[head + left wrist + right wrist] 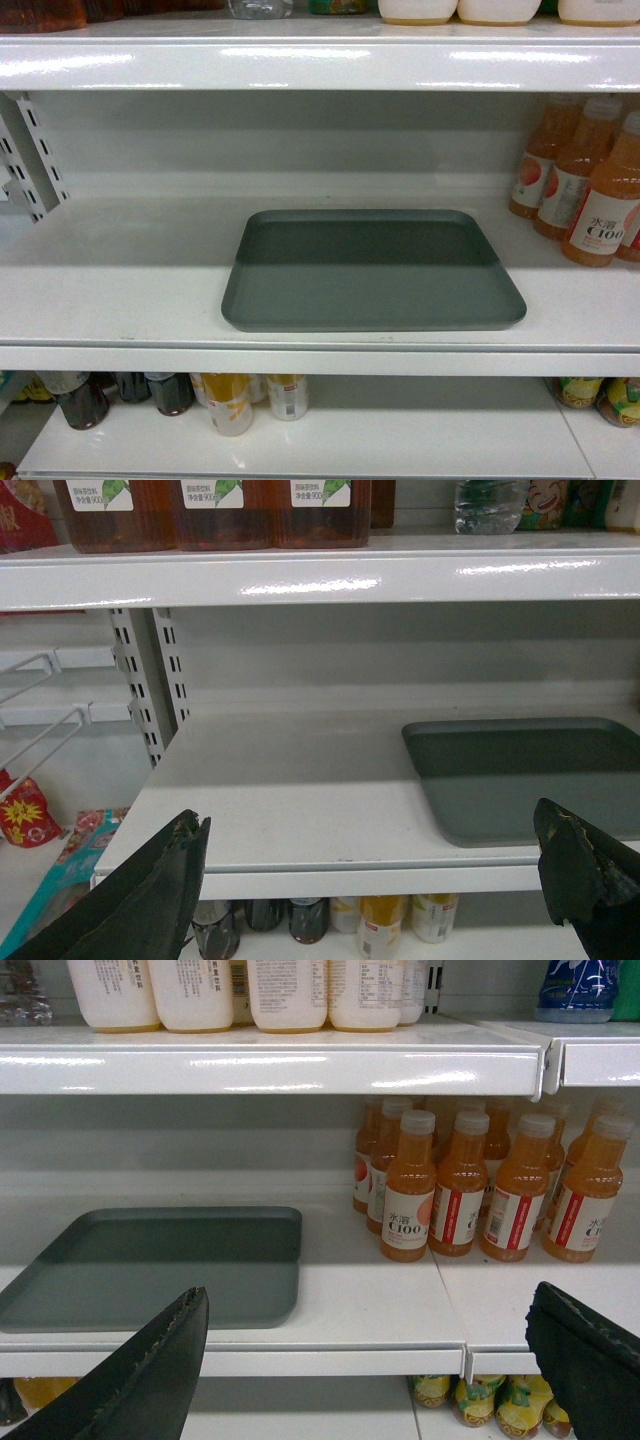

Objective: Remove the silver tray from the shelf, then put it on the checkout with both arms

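Closest to the cameras are the 2 grippers, each seen only from its own wrist view. The left gripper (375, 890) has its 2 black fingers (165, 885) spread wide, one at each lower corner of the picture, and nothing is between them. The right gripper (370, 1360) is the same — fingers (150, 1375) wide apart, holding nothing. Both are in front of the shelf (120, 290) edge and do not touch it. Behind them the dark grey-green tray (372, 270) lies flat on the white shelf board, its front rim close to the front edge of the board. In the head view it sits a little right of the middle; in the left wrist view it is at the right (530, 775), in the right wrist view at the left (160, 1265). To the right of the tray, near but apart from it, stand orange juice bottles (470, 1190) with white caps, in rows going back toward the white back panel (300, 135). Below the tray's board, a lower shelf holds dark and yellow bottles (170, 392). Above, the upper shelf (320, 60) carries white containers (200, 990) and brown jars (210, 510).
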You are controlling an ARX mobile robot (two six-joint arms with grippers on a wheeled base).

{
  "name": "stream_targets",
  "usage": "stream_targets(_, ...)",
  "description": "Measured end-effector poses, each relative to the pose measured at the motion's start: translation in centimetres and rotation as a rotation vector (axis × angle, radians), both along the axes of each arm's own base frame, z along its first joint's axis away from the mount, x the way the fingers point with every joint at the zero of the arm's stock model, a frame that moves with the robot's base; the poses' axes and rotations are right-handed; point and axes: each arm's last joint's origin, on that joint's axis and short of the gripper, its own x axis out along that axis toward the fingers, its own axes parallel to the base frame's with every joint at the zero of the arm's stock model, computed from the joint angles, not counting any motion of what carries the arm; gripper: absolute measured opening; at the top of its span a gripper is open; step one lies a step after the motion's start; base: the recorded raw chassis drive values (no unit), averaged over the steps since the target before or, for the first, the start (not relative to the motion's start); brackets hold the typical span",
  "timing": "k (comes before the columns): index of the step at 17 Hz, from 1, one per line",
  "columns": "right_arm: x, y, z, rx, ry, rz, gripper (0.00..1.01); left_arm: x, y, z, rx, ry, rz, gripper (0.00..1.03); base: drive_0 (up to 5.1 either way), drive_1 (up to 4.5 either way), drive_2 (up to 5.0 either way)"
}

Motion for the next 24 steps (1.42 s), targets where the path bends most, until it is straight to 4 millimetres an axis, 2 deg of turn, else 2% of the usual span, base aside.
stream_targets(24,0.00,0.00,0.00,0.000,0.000,0.000,0.98,0.00,0.00,0.00,0.000,0.000,0.000,0.98,0.0,0.00,0.0)
